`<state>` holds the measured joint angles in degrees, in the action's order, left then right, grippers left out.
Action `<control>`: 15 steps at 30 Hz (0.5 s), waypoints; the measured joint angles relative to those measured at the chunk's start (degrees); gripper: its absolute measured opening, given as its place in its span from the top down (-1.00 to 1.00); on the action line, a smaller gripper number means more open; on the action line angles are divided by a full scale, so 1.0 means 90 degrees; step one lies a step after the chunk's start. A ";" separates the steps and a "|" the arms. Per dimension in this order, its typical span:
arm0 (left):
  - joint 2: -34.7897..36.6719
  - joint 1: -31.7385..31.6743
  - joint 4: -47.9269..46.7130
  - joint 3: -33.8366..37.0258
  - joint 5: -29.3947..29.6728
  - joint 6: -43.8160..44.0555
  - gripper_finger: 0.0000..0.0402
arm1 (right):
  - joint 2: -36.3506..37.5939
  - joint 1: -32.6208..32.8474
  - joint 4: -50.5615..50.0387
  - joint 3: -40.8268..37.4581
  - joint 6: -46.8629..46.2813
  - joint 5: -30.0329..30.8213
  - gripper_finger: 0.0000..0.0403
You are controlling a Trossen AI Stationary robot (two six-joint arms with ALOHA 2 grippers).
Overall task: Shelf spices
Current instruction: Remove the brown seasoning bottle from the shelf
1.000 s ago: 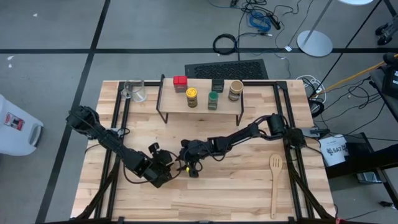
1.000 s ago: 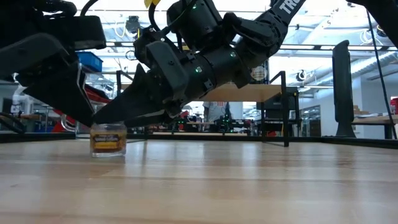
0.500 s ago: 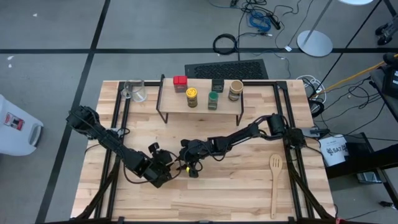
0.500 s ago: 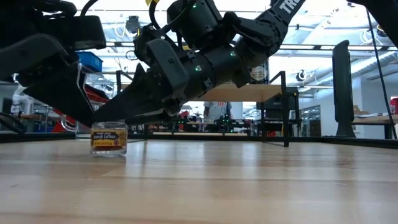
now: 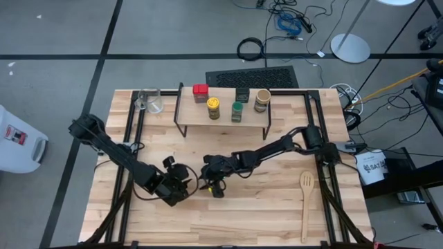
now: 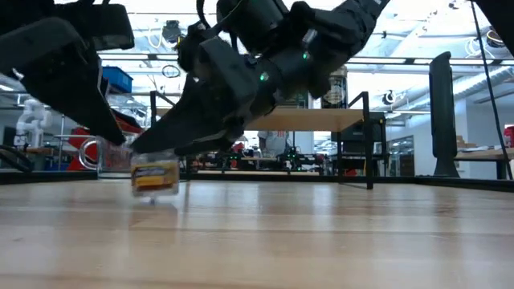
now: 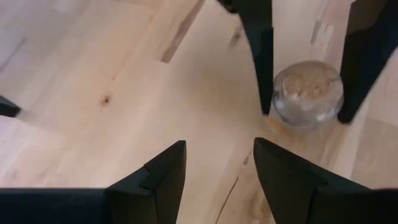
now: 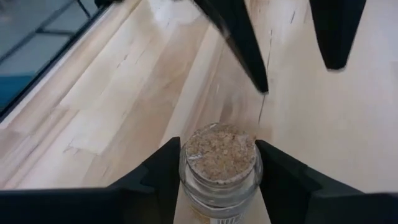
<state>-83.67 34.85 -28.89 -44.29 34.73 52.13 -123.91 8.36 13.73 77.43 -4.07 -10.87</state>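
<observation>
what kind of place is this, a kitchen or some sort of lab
Most likely a robotics lab or workshop, not a kitchen: a wooden table with two arms mounted on it stands on a bare grey floor strewn with loose cables, and the low view shows workbenches behind.

In the high view the table (image 5: 263, 207) is pale blond wood in lengthwise strips with darker grain streaks, framed by black rails, and at upper centre the shelf (image 5: 225, 114) shows a light wooden top on thin black legs carrying a red square tin (image 5: 200, 90), a yellow jar (image 5: 214, 107), a green-lidded jar (image 5: 237, 111), a dark tin (image 5: 241, 94) and a tan jar (image 5: 261, 100). A light wooden spatula (image 5: 305, 200) lies at lower right, a clear glass cup (image 5: 154, 102) stands at upper left, and the floor is grey crossed by black lines. Both arms and each tool are black, and the tiny jar (image 8: 220, 163) at the bottom of the right wrist view is clear glass with a speckled beige cork top, its label yellow-orange in the low view.
</observation>
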 joint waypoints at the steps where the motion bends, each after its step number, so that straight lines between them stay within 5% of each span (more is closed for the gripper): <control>1: 0.0051 0.0000 -0.0033 0.0000 0.0014 0.0003 0.03 | 0.0101 0.0000 -0.0129 0.0000 0.0028 -0.0002 0.17; 15: 0.0359 0.0000 -0.0040 -0.0002 0.0211 0.0001 0.03 | 0.2331 0.0004 -0.3924 0.0002 0.0228 0.0071 0.17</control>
<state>-80.44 34.85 -29.26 -44.31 36.62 52.14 -102.93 8.40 -21.59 77.45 -2.02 -10.24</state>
